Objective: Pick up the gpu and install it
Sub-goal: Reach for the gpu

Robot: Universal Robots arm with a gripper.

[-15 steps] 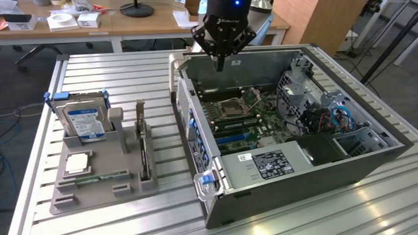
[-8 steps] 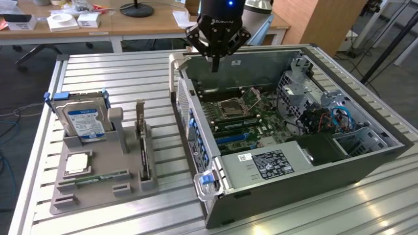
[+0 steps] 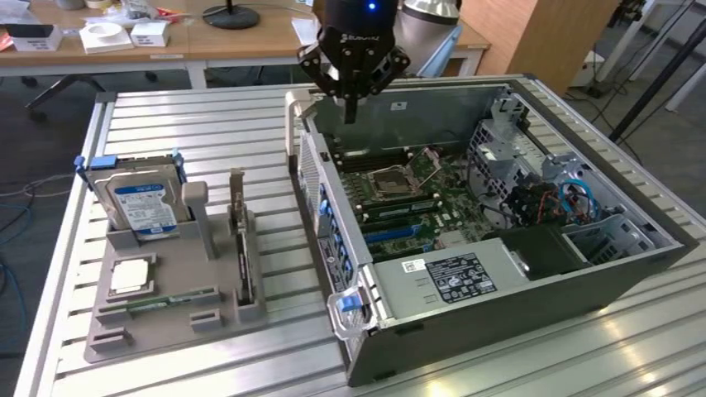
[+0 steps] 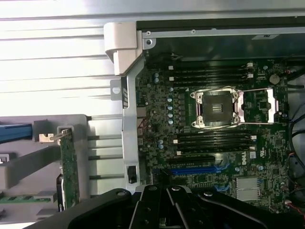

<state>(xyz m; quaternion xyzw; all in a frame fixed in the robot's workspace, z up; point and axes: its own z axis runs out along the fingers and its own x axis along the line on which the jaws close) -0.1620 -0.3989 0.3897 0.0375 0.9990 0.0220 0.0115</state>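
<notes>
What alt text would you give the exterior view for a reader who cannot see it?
The gripper, jaws shut and empty, hangs above the left part of an open computer case. At the exterior view's left the gpu stands on edge in a gray holder, beside a hard drive.
</notes>
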